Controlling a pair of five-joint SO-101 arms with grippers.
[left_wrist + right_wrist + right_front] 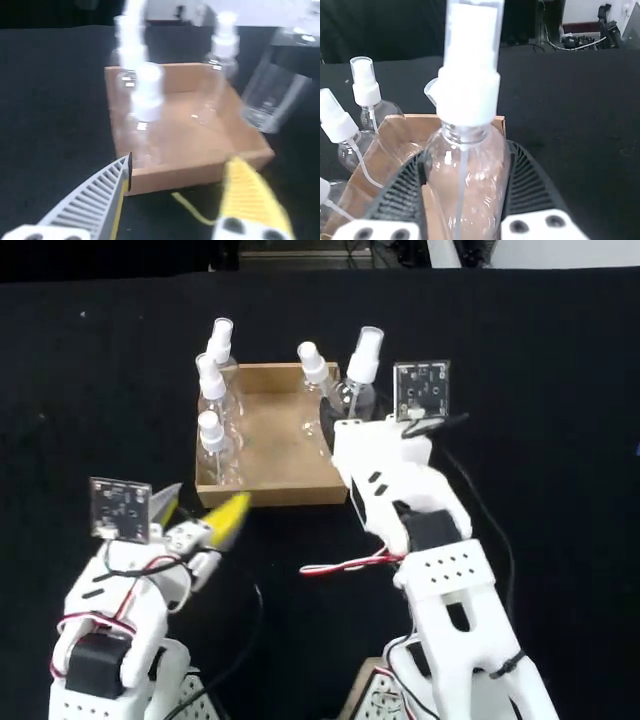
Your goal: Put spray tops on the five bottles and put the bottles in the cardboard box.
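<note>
Clear plastic, 1 spray bottle (pixel 358 380) sits clamped by its body in the right gripper (pixel 466 170) at the cardboard box's (pixel 285 445) upper-right corner. It looks light, slick and squeezable, so mid-body is the best hold. 4 more capped bottles (pixel 210 390) line the box's left and top edges. The left gripper (pixel 205 520) gapes empty below.

Five spray-topped bottles (pixel 220 338) (pixel 211 380) (pixel 210 432) (pixel 313 364) (pixel 365 352) — one cardboard box (pixel 285 440), two arms (pixel 120 610) (pixel 400 490)

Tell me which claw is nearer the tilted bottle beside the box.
Right. The right claw is shut on that bottle by the box's far right corner; the left claw sits open before the box's near wall.
</note>
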